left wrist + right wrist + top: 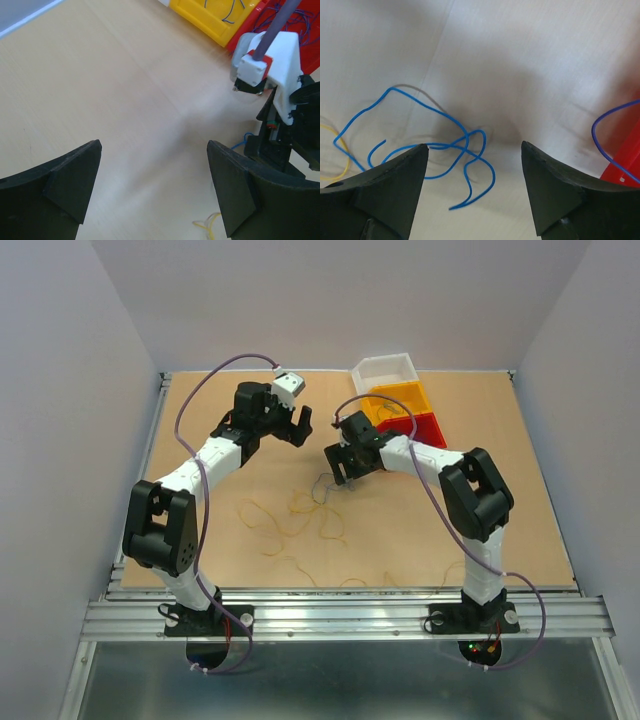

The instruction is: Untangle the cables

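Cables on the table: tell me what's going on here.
The right fingers hang open over a looped blue cable on the table, gripping nothing. The left fingers are open too, above the table, holding nothing. Yellow cables lie loose nearer the arm bases. The blue cable is not yet picked up.

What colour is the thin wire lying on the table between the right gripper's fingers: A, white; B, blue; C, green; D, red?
B: the right wrist view shows a looping blue wire on the tabletop, between the open fingers of the right gripper.
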### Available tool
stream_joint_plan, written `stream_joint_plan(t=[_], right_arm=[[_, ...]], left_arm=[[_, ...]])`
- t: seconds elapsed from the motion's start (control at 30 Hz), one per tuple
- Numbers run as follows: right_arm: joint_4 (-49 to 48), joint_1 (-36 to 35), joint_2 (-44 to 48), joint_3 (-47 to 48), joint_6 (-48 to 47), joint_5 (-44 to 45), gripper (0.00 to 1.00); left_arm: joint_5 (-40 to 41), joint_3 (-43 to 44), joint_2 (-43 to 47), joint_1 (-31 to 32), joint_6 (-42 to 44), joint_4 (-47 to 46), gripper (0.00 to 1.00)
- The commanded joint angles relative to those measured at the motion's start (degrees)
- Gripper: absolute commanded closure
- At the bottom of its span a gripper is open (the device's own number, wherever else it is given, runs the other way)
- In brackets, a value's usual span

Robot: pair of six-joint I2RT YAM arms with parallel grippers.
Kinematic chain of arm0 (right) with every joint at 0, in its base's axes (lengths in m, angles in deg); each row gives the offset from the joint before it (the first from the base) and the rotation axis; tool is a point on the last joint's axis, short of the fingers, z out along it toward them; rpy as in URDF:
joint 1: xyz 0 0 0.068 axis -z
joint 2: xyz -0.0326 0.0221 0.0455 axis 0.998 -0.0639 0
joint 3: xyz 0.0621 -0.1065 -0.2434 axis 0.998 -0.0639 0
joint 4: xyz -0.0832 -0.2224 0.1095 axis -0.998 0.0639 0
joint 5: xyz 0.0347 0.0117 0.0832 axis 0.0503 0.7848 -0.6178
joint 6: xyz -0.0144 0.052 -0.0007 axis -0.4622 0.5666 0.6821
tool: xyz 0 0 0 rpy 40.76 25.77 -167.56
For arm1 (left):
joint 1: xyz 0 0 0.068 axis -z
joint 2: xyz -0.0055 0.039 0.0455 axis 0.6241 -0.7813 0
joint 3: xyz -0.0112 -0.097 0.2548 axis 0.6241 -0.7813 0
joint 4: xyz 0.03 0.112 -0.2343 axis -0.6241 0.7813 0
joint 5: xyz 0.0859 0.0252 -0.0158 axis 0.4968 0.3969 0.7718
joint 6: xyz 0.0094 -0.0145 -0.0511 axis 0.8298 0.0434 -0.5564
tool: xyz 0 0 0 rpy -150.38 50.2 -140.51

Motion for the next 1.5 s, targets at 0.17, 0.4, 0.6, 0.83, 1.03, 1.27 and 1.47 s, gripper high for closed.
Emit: stream_joint_plan(t=[0.17, 0.4, 0.6, 0.83, 1.03, 1.27, 1.47], right_arm=[[10.0, -2.2, -4.7, 6.0, 2.7, 10.6, 0.47], [3.1, -2.2, 2.3, 3.9, 0.9, 10.1, 1.00], [-2.6, -2.3, 11.0, 5.1, 4.3, 18.6, 0.99], [-3.3, 1.9, 4.0, 18.5, 4.5, 25.0, 0.99], [-0.4, 8.3, -3.9, 31.0, 6.9, 28.7, 0.99], [0.3, 13.2, -10.6, 37.7, 5.5, 28.0, 1.00], [2.2, 16.5, -12.7, 38.6, 7.3, 29.7, 0.99]], left_arm=[[-1.4, -0.2, 4.2, 0.0, -0.3, -2.4, 0.01], [-1.3, -0.2, 4.1, 0.0, -0.3, -2.4, 0.01], [-1.0, -0.2, 4.5, 0.0, -0.3, -2.5, 0.01], [-0.7, -1.0, 5.1, 0.0, -0.1, -3.6, 0.02], [-0.6, -1.1, 5.1, 0.0, -0.1, -3.8, 0.02], [-0.5, -1.0, 4.8, 0.0, 0.0, -3.9, 0.02], [-0.1, -0.9, 4.8, -0.1, 0.2, -3.8, 0.01]])
